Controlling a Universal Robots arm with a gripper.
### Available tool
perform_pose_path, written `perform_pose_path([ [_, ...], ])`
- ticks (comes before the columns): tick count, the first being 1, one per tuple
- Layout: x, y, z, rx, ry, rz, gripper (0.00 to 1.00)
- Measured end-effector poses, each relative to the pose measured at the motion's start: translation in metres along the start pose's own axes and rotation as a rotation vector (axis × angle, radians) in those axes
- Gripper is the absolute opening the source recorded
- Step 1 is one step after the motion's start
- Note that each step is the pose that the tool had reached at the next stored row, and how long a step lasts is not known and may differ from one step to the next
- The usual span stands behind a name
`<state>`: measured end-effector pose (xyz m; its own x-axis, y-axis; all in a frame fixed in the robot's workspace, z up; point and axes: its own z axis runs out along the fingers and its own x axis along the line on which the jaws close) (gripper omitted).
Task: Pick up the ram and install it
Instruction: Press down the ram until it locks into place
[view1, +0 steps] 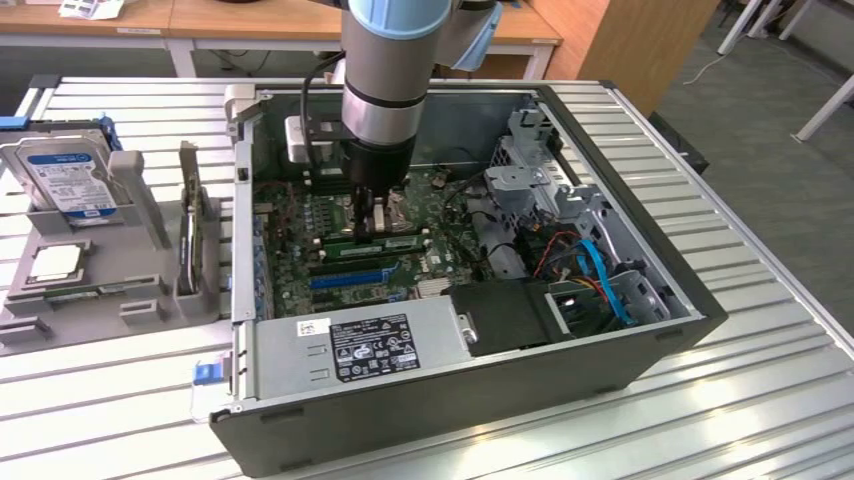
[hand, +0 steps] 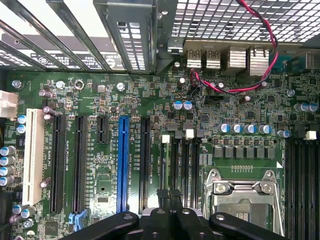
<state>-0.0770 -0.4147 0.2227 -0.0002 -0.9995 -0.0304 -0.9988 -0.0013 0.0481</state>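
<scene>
Over the motherboard, closed gripper by memory slots, inside open computer case

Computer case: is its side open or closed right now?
Open. No panel covers the computer case; its motherboard lies exposed and the gripper reaches inside.

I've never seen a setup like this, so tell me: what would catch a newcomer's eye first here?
First, the grey robot arm reaching straight down into the open computer case, its gripper shut just above the green motherboard. On that board, the wrist view shows a bright blue slot among black ones. Outside the case, at the exterior view's left, a hard drive with a blue label stands in a grey holder.
</scene>
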Motion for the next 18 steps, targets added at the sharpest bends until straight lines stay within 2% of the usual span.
perform_pose_path([
  [18,-0.001,0.0014,-0.0279,-0.0006,0.0009,0.000,0.10],
])
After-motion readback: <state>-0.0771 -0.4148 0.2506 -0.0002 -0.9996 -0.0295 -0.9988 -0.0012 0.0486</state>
